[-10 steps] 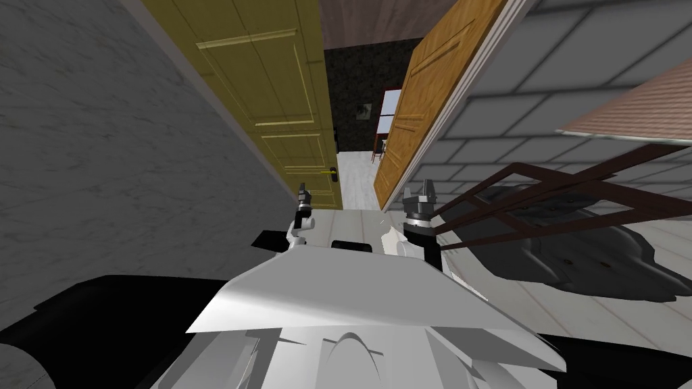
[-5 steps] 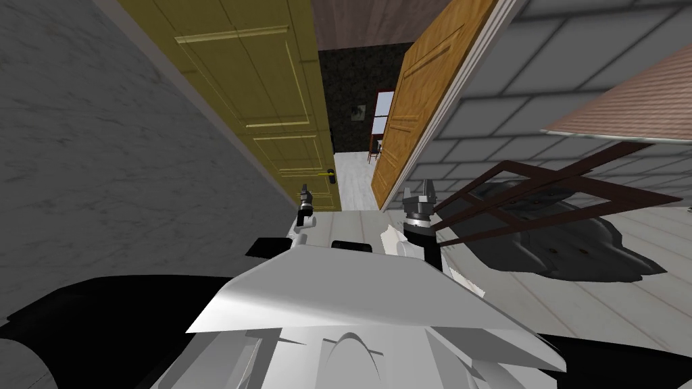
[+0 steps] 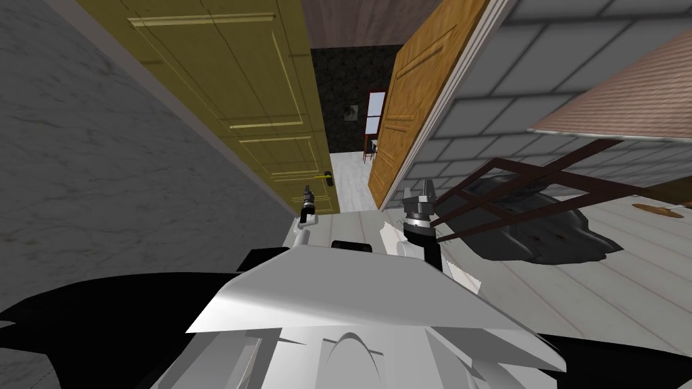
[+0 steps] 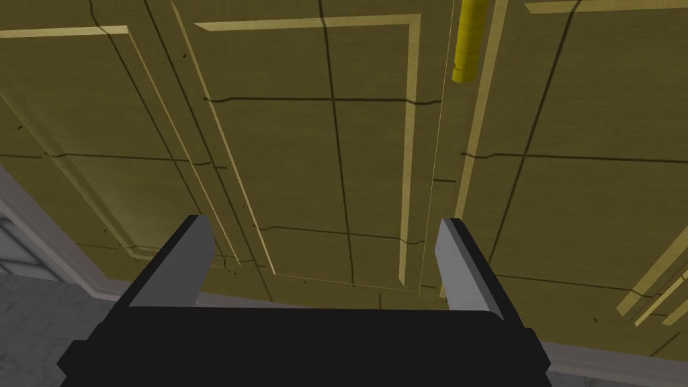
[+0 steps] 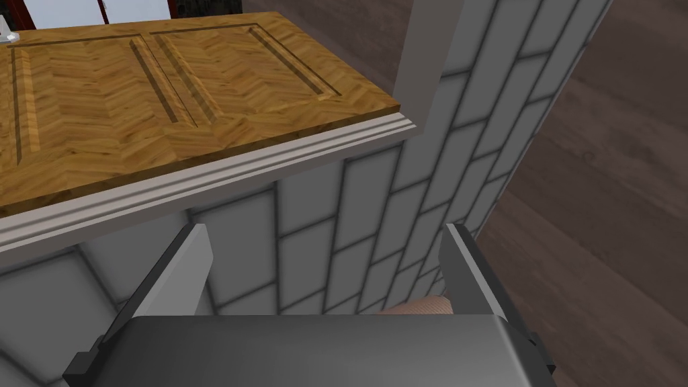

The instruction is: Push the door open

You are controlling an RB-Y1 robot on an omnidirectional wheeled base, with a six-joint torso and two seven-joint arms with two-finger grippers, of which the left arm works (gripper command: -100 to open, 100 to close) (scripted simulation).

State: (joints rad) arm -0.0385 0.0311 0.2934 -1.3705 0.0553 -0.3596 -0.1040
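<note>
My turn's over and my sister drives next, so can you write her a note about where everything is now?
Left gripper: open, empty, pointed at the panels of the olive door, yellow handle ahead of it; contact cannot be told.
Right gripper: open, empty, facing the grey brick wall beside the orange-brown door.
Done: robot stands at the olive door.
To do: press that first gripper on a panel and push the door open.
</note>
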